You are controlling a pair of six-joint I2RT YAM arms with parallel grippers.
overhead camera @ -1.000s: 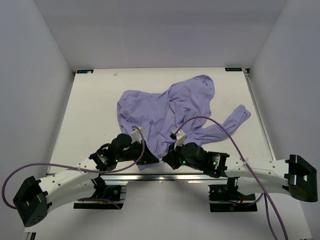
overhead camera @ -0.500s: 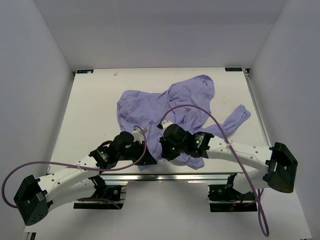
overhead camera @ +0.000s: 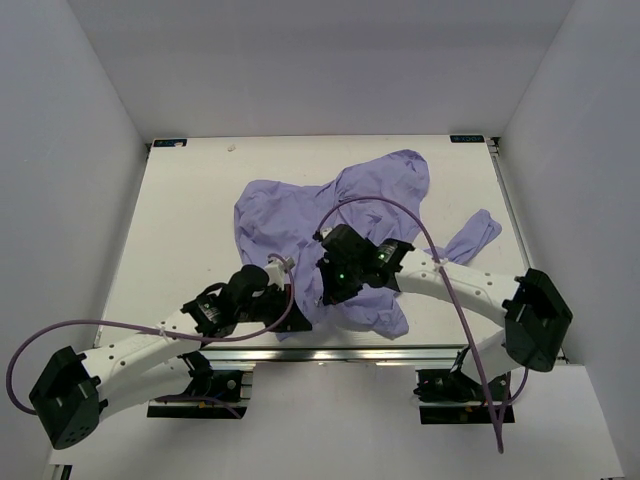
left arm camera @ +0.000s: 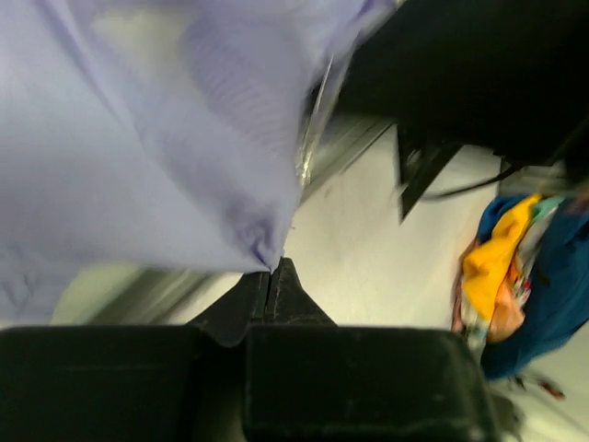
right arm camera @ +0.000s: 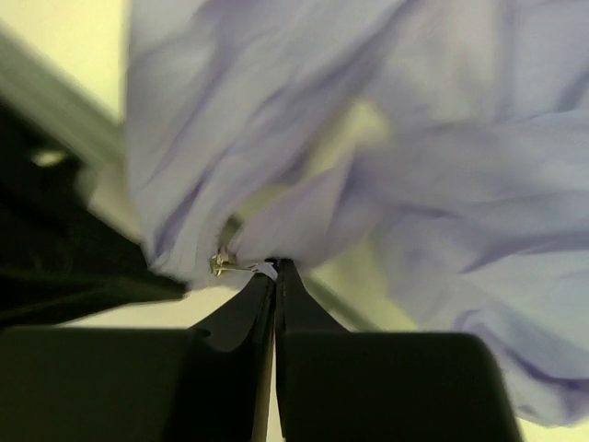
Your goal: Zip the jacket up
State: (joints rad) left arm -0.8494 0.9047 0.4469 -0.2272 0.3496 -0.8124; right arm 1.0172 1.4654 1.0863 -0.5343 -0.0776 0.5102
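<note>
The lavender jacket [overhead camera: 330, 215] lies crumpled across the middle of the table, one sleeve reaching right. My left gripper [overhead camera: 296, 322] is shut on the jacket's bottom corner near the front edge; the left wrist view shows the cloth's tip [left arm camera: 265, 250] pinched between the closed fingers. My right gripper [overhead camera: 327, 295] is shut on the jacket's zipper pull tab; the right wrist view shows the small brass slider [right arm camera: 221, 265] just left of the closed fingertips [right arm camera: 275, 270], with cloth [right arm camera: 386, 166] bunched above.
The table's front metal rail [overhead camera: 330, 352] runs right below both grippers. White walls enclose the table on three sides. Purple cables [overhead camera: 400, 215] loop over the arms. Colourful items [left arm camera: 515, 267] lie off the table in the left wrist view.
My right arm has swung left and away from the front edge, carrying its grip up along the jacket. The left gripper has held its place at the bottom corner.
</note>
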